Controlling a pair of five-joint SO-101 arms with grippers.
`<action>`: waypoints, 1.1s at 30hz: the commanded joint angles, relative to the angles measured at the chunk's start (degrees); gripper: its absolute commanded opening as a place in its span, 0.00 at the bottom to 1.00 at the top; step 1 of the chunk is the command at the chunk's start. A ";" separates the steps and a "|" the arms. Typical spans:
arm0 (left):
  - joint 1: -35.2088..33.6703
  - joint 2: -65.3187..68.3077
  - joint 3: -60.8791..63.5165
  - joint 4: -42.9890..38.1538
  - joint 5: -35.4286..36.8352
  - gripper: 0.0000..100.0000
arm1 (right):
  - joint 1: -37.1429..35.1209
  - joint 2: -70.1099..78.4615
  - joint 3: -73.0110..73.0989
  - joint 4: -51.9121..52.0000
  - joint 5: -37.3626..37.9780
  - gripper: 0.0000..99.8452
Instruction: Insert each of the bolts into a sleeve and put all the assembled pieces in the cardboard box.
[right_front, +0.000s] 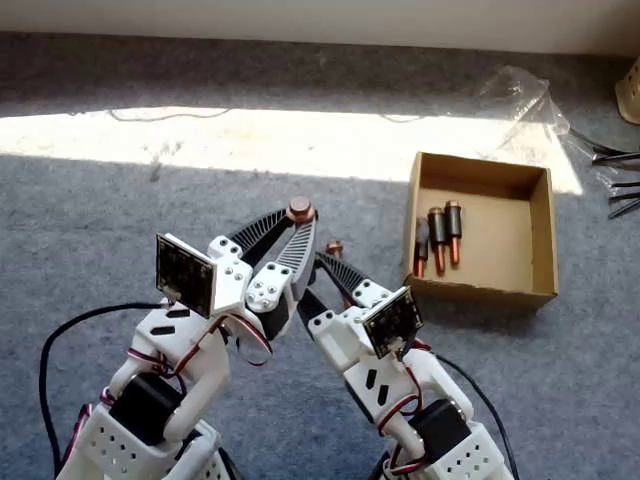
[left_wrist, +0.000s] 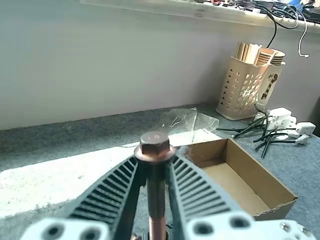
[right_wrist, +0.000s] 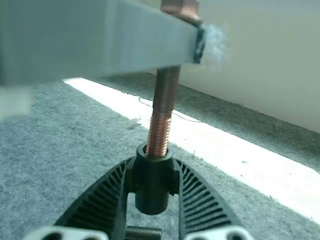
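The left jaws are clamped on a copper bolt (left_wrist: 156, 190) just below its hexagonal head, holding it head up above the grey carpeted surface (right_front: 100, 220). Directly under it, the right jaws grip a black sleeve (right_wrist: 151, 192), and the bolt's threaded end sits in the sleeve's open top. The two arms meet tip to tip near the middle of the surface, just beside the cardboard box (right_front: 482, 168). Three assembled pieces (right_front: 438, 238) lie side by side on the box floor, along the side nearest the jaws. A crumpled clear plastic bag (right_front: 515, 92) lies beyond the box. A perforated holder of wooden sticks (left_wrist: 248, 85) stands by the wall, with black cables (left_wrist: 260, 132) beside it.
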 joint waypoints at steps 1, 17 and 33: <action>-0.57 0.13 -0.57 2.46 0.44 0.02 | 0.04 -0.48 -0.13 -1.89 -0.18 0.00; -0.66 -0.40 5.23 -0.26 0.35 0.02 | 0.04 -0.48 -0.13 -1.89 -0.18 0.00; -0.31 -0.40 5.23 3.78 -9.05 0.02 | 0.04 -0.48 -0.13 -1.89 -0.18 0.00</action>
